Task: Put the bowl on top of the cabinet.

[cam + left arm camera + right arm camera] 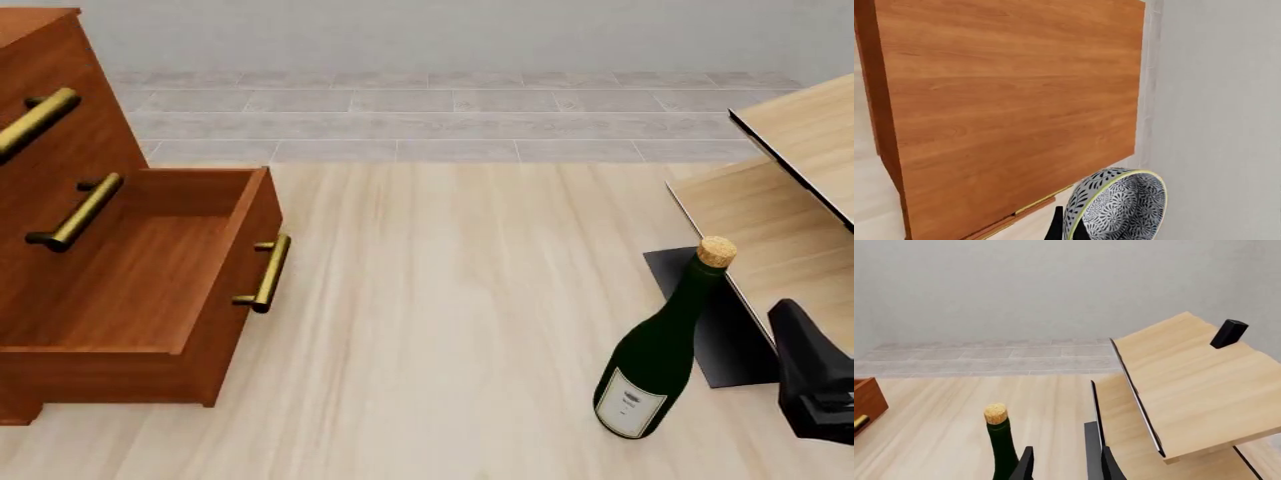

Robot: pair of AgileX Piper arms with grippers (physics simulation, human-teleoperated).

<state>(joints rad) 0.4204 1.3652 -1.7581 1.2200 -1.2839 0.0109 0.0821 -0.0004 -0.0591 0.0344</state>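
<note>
- In my left wrist view, my left gripper [1066, 231] is clamped on the bowl [1117, 206]: one dark finger tip shows at the bowl's pale rim, and the bowl hangs tilted on its side with its speckled inside in sight.
- The bowl is up in the air over the cabinet [1014, 110], just off the near edge of the broad flat top; it does not touch the wood.
- That top is a wide bare sheet of reddish-brown wood with sharp straight edges, and a brass bar handle [1041, 201] peeks out under the edge nearest the bowl.
- In the front view, one drawer [147, 275] of the cabinet stands pulled out; I see only wood inside it.
- The pale wooden tabletop [454, 300] between the drawer front and the bottle [661, 350] lies open and wide.
- The dark green bottle stands corked, leaning a little, just beside the pale shelf unit [787, 190].
- My right gripper [1061, 462] hovers low beside the bottle with its fingers set apart, holding nothing; the shelf unit's edge is close on its other side.
- A small black block [1228, 333] sits on the shelf unit's top board.
</note>
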